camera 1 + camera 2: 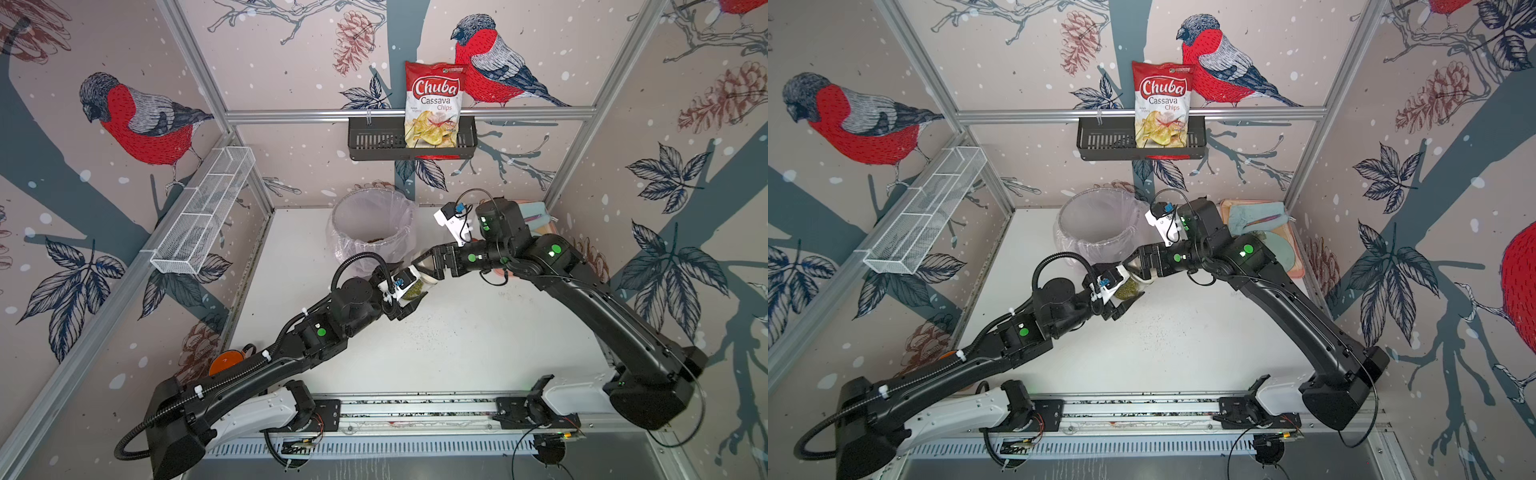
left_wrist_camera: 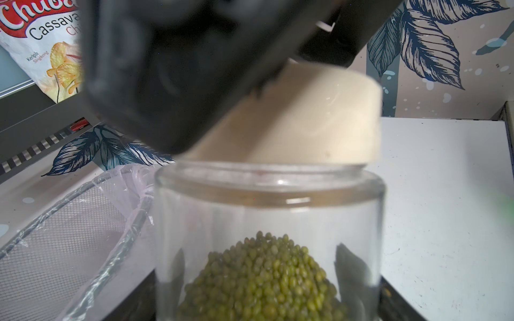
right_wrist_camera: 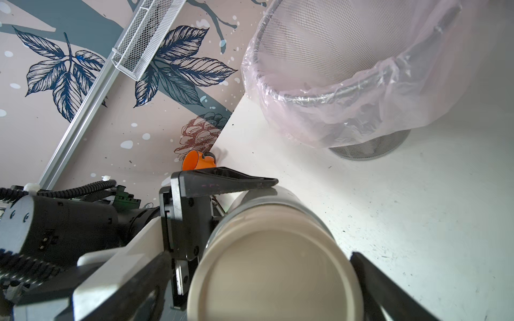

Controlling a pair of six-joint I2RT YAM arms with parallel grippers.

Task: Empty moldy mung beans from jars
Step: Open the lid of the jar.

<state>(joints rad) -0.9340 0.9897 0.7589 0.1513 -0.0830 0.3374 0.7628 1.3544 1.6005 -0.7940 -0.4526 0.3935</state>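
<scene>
The left gripper [image 1: 409,294] was seen partly closed and clamped on the clear jar [image 2: 267,211]. One black finger [image 3: 222,183] was laid along the glass wall in the right wrist view, and the opposite one was hidden behind the jar. The jar was held up off the white table [image 1: 457,353] and tipped well over, with its beige lid [image 3: 275,275] on and pointed at the right gripper [image 3: 261,258]. That gripper was spread wide, jaws set either side of the lid. Whether the lid was actually touched couldn't be told, since things were blurred there. Nothing was gripped by it as far as could be made out.

The mung beans [image 2: 261,278] were heaped at the bottom end of the jar, close by the left gripper's jaws, and the lid end of the glass was left clear. The lined mesh bin [image 3: 319,98] was just beside the jar, not touching it.

In both top views the jar was mostly covered by the left wrist camera [image 1: 405,277] and the right gripper — only a patch of green beans and a sliver of lid were shown. In the left wrist view a chunk of the lid was blocked by a blurry black mass.
</scene>
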